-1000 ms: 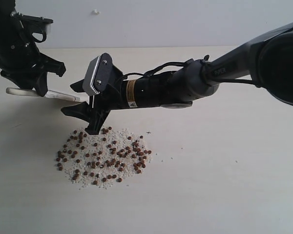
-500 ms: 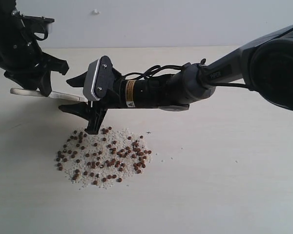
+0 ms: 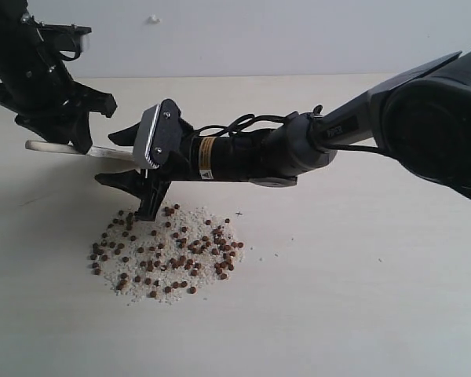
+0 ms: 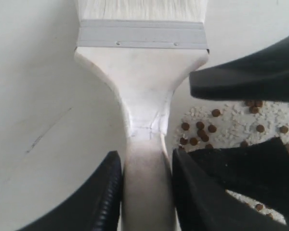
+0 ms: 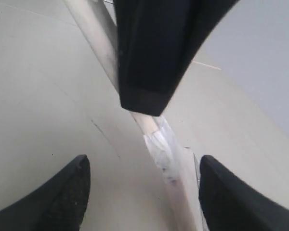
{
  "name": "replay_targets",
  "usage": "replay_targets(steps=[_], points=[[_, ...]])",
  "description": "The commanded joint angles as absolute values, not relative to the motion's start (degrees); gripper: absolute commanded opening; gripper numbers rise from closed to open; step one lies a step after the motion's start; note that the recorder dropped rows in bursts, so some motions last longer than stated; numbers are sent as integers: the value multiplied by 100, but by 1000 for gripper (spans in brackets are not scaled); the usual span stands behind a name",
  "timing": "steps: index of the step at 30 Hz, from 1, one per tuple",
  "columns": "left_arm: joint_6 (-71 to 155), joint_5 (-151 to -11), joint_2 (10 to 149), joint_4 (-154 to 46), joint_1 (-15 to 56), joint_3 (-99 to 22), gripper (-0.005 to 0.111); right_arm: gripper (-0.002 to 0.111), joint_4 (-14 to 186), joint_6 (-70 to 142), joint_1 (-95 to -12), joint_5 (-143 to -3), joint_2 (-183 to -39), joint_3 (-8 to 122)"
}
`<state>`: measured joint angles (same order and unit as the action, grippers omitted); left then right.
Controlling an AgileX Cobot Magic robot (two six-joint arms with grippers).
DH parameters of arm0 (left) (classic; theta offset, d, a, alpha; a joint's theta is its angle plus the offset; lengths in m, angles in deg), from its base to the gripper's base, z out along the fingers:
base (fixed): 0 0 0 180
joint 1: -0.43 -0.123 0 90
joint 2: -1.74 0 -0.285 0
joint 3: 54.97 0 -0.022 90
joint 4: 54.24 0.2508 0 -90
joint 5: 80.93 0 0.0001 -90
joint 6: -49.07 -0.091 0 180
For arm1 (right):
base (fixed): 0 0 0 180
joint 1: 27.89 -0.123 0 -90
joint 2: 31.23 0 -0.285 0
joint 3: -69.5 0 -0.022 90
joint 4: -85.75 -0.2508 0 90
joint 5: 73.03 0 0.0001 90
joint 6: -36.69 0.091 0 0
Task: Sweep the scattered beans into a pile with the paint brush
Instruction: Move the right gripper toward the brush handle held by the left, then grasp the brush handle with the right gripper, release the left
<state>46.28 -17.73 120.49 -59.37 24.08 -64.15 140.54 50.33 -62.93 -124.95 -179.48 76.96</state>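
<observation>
The paint brush [image 4: 142, 86] has a cream handle, a silver ferrule and white bristles. My left gripper [image 4: 144, 192] is shut on its handle. In the exterior view the left gripper [image 3: 67, 140] holds the brush [image 3: 102, 153] low over the table, behind the beans [image 3: 169, 251]. These lie in a loose pile of reddish-brown beans and whitish grains. My right gripper [image 3: 110, 159] is open, one finger on either side of the brush. The brush handle [image 5: 168, 159] runs between the spread fingers of the right gripper [image 5: 142, 192], nearer one of them; I cannot tell whether it touches.
The pale table [image 3: 361, 298] stretches to the right and front of the pile. A grey wall [image 3: 259, 35] closes off the back. The right forearm [image 3: 298, 145] reaches across the middle, just behind the pile. A few stray grains [image 3: 276, 254] lie right of the pile.
My left gripper has carried the brush a little to the right, toward the right gripper. The right gripper has stayed open and barely shifted. The pile looks the same.
</observation>
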Motion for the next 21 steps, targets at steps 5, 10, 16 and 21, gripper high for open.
replay_targets(steps=[5,10,16,21], points=[[4262,-1915,12024,-6553,2435,-6458,0,61,13288,4290,-6656,-12535,-17938,7739],[4238,-1915,12024,-6565,2435,-6458,0,60,12891,4227,-6692,-12502,-17938,7739],[4207,-1915,12024,-6565,2435,-6458,0,55,12869,4227,-6692,-12003,-17938,7739],[4207,-1915,12024,-6565,2435,-6458,0,54,12852,4227,-6692,-11895,-17938,7739]])
